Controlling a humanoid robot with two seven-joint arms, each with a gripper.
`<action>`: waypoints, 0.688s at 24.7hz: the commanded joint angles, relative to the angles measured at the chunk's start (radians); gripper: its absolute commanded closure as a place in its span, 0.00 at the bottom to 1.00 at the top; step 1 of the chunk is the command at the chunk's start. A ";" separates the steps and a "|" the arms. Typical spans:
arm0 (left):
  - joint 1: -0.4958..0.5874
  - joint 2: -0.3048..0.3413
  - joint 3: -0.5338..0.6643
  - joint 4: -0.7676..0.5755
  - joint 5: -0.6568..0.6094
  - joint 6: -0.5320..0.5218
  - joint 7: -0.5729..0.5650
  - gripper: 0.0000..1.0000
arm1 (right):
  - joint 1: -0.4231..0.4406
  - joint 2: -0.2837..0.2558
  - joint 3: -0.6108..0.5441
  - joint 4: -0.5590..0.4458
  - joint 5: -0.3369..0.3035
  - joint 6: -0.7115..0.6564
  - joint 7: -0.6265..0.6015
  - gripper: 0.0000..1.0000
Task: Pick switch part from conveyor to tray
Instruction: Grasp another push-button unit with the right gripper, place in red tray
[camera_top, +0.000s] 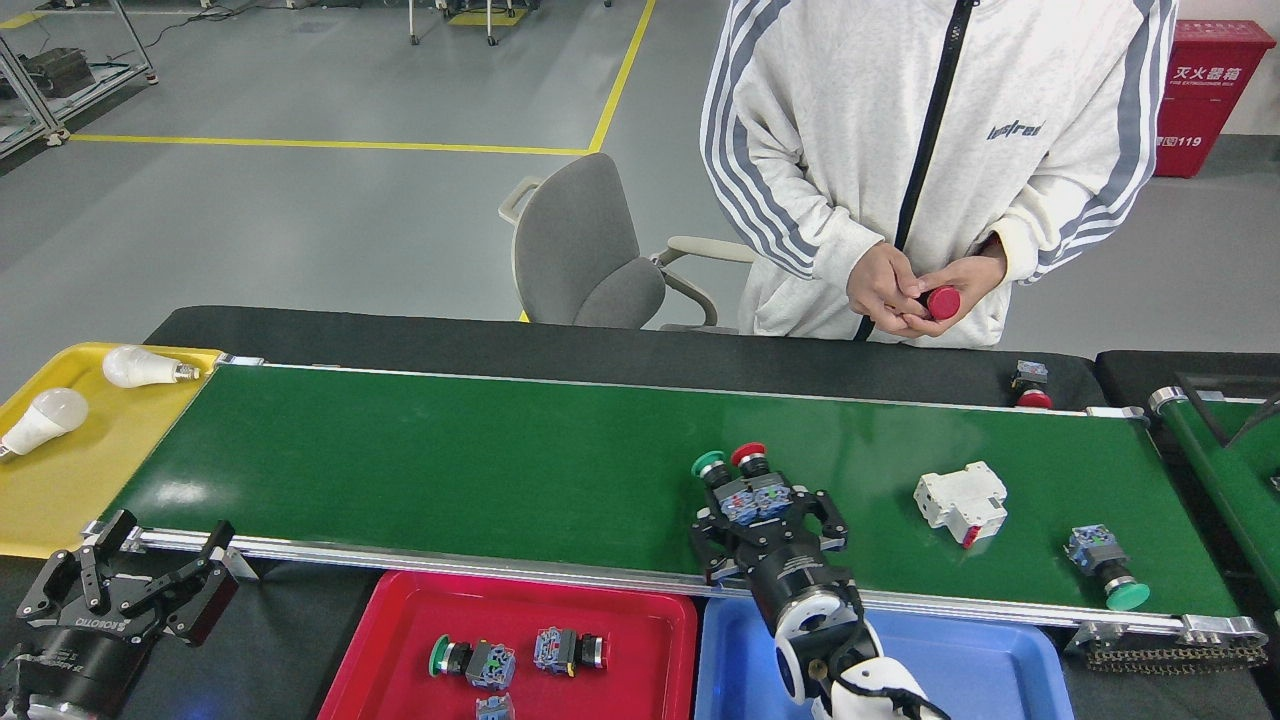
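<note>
Right end effector (765, 510) low on conveyor (450, 470), fingers clamped on two switch parts (745, 485); red tray (400, 610) sits near-left for drop-off. Left end effector (135, 590) spread, parked, holding nothing.

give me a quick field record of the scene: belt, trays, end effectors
belt: dark-green conveyor carrying paired green and red pushbutton switches, white circuit breaker, green-capped switch
red tray: switch parts inside
blue tray: nothing visible inside
right end effector: closed on the pair
left end effector: open, idle
</note>
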 joint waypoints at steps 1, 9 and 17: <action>-0.005 0.008 0.008 -0.008 -0.001 0.005 0.004 0.00 | 0.018 -0.017 0.083 -0.091 0.001 -0.105 -0.004 0.46; -0.005 0.008 0.005 -0.013 0.001 0.001 0.004 0.00 | 0.055 -0.020 0.171 -0.129 -0.007 -0.147 -0.007 0.00; -0.002 0.008 0.019 0.002 0.001 0.008 0.004 0.00 | 0.334 -0.028 -0.309 -0.207 -0.008 0.111 -0.184 0.00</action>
